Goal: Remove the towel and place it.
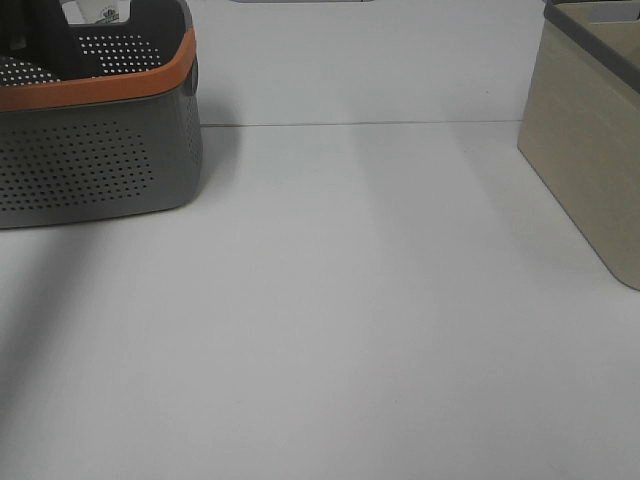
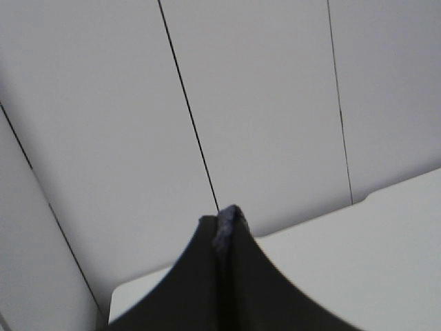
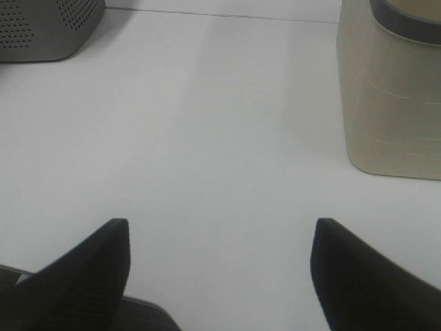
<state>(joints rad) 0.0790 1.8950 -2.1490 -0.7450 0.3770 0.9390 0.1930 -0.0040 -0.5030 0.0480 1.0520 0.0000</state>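
Observation:
In the left wrist view my left gripper is shut, with a thin sliver of dark fuzzy cloth, the towel, pinched between its tips. It is raised and faces the wall. In the exterior view a dark strip hangs into the grey basket with the orange rim at the back left and runs out of the top of the frame; I cannot tell if it is towel or arm. My right gripper is open and empty, raised over the bare table. Neither gripper shows in the exterior view.
A beige bin with a dark rim stands at the back right, also in the right wrist view. The basket's corner shows there too. A white object sits behind the basket. The white table lies between them.

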